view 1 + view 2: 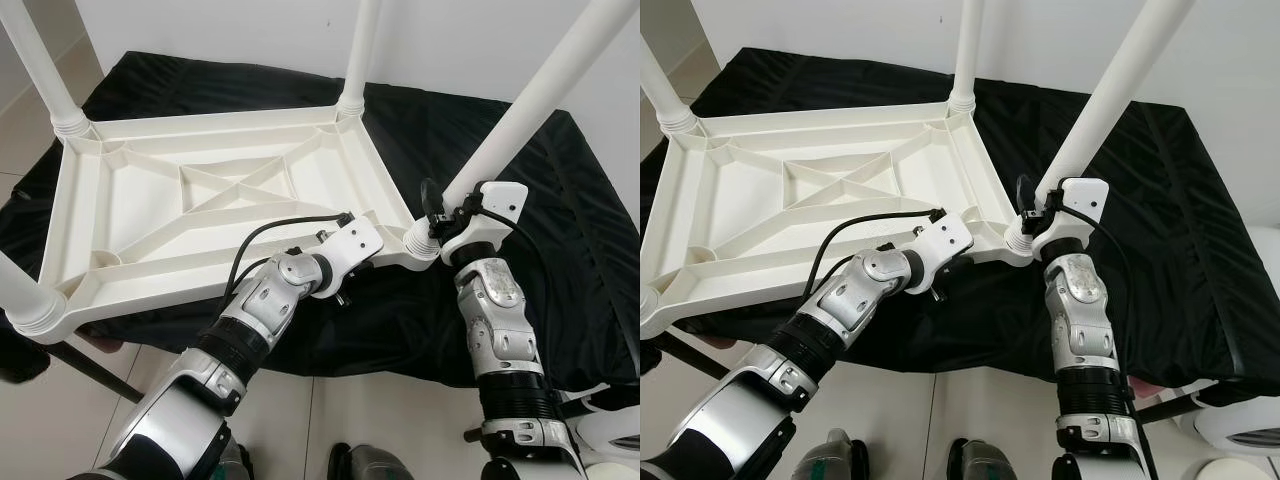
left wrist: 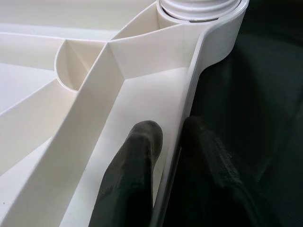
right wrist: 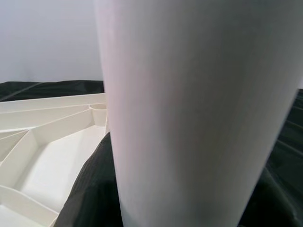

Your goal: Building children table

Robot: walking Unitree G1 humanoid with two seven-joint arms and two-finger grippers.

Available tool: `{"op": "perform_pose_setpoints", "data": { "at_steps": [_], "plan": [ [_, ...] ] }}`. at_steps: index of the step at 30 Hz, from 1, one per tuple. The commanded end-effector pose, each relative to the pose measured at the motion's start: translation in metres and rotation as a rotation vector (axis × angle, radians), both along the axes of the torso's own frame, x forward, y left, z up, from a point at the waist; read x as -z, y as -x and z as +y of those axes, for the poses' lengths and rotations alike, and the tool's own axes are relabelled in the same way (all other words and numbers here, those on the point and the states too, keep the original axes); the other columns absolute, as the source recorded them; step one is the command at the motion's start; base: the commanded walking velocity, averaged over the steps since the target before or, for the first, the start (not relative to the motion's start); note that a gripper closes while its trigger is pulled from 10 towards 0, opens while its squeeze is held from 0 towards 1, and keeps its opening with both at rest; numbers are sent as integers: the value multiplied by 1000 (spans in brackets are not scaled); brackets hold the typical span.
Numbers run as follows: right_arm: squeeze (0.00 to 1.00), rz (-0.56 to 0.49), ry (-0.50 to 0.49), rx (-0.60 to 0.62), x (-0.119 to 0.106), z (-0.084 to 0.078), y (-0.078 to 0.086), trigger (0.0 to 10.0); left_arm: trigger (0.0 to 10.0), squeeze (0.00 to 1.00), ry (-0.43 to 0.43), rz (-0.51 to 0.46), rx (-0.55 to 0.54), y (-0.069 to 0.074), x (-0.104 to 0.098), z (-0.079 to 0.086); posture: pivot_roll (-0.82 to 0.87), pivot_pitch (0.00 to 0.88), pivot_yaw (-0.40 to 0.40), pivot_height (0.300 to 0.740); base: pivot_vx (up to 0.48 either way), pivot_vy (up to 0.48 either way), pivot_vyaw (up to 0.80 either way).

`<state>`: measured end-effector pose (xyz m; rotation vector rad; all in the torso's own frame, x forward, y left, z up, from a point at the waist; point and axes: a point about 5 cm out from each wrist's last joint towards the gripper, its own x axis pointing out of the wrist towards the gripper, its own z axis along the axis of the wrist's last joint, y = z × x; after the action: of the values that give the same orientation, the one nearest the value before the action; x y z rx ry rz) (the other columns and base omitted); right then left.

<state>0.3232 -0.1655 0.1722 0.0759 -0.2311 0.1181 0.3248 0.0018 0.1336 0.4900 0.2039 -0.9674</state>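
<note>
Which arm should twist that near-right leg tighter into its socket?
Right. The right gripper is already at the white plastic leg, near its socket, while the left gripper fingers pinch the upturned white tabletop's rim, steadying it.

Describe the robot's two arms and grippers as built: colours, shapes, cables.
Both arms are silver, made of rounded metallic segments with black ribbed bands near the elbows. Each wrist ends in a white boxy housing; a black cable loops out from the left arm and another curls beside the right arm. The left gripper has two long, matte black, round-tipped fingers. The right gripper's fingers are black too, and only partly visible.
</note>
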Motion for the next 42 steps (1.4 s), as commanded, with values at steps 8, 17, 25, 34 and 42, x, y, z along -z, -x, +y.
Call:
{"op": "perform_pose_setpoints", "data": {
  "at_steps": [8, 17, 25, 34, 42],
  "plan": [
    [0, 146, 10, -101, 17, 17, -9, 10000, 10000, 0, 6, -51, 20, 2, -10, -7, 12, 67, -34, 740, 0, 0, 0],
    [0, 175, 68, -201, 11, 5, -14, 10000, 10000, 0, 7, -53, 16, 2, -10, -7, 15, 60, -35, 740, 0, 0, 0],
    [0, 187, 103, -208, 12, -4, -13, 10000, 10000, 0, 8, -55, 18, 3, -10, -7, 14, 58, -35, 740, 0, 0, 0],
    [0, 216, 84, -197, 24, 2, -11, 10000, 10000, 0, 7, -57, 22, 4, -10, -8, 17, 54, -31, 740, 0, 0, 0],
    [0, 272, -23, -159, 30, 0, -17, 10000, 10000, 0, 8, -60, 23, 4, -10, -9, 17, 55, -31, 740, 0, 0, 0]
  ]
}}
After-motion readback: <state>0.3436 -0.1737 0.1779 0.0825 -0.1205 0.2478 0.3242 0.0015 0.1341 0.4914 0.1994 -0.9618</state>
